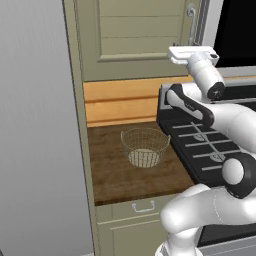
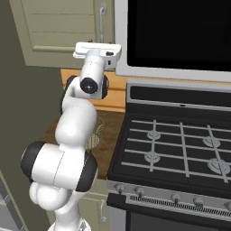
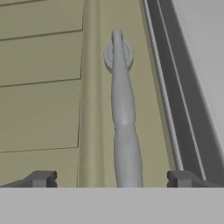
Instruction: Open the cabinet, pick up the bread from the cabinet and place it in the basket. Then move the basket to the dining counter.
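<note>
Two dark finger tips (image 3: 43, 179) stand wide apart at the bottom of the hand view, and the silver bar handle (image 3: 123, 127) of the cabinet (image 3: 48, 96) runs up between them, so the gripper (image 3: 112, 179) is open with nothing held. The handle is a long curved bar ending in a round mount near the top of that view, on the olive-beige panelled door, which is shut. I cannot tell whether either finger tip touches the bar.

From the left base view, the white hand (image 1: 192, 54) sits high beside the cabinet door (image 1: 135, 35), just below the lower end of the handle (image 1: 191, 15), with the arm rising from the lower right. The wire mesh basket (image 1: 144, 146) stands upright on the short dark wood worktop (image 1: 115, 175), backed by orange planks (image 1: 120, 102), well below the hand and apart from it. A black gas stove (image 1: 205, 145) borders the worktop on the right, and a low drawer with a small handle (image 1: 143, 206) lies under it.

From the right base view, the arm hides most of the basket (image 2: 97, 135); the hand (image 2: 97, 50) is level with the bottom of the door, near the handle (image 2: 103, 18).
</note>
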Available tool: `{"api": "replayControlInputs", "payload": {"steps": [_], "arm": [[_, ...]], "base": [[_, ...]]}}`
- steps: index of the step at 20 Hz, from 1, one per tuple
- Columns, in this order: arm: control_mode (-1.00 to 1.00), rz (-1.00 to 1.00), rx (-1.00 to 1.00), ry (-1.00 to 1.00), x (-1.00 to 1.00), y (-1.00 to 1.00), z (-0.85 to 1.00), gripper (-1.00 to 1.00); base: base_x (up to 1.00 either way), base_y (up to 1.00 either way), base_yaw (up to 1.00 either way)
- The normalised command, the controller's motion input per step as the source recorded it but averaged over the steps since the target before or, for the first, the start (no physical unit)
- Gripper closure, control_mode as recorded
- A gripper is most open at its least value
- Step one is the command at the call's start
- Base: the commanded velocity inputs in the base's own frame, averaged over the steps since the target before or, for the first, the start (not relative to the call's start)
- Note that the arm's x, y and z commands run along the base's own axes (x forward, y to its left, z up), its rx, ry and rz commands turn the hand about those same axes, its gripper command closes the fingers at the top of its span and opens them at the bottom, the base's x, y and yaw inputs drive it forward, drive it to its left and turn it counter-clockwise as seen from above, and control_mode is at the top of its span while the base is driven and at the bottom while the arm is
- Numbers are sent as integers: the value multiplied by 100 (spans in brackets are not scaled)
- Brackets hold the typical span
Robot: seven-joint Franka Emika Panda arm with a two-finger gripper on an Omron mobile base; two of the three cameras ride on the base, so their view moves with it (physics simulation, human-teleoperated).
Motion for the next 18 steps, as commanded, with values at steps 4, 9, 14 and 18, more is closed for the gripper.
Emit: {"api": "replayControlInputs", "payload": {"steps": [4,9,14,18], "arm": [[-100,0,0,0,3,-9,1,-100],[-100,-11,0,0,2,1,0,-100],[-100,-12,0,0,9,0,0,-100],[-100,-2,0,0,7,6,0,-100]], "base": [[0,0,0],[0,0,0],[0,0,0],[0,0,0]]}}
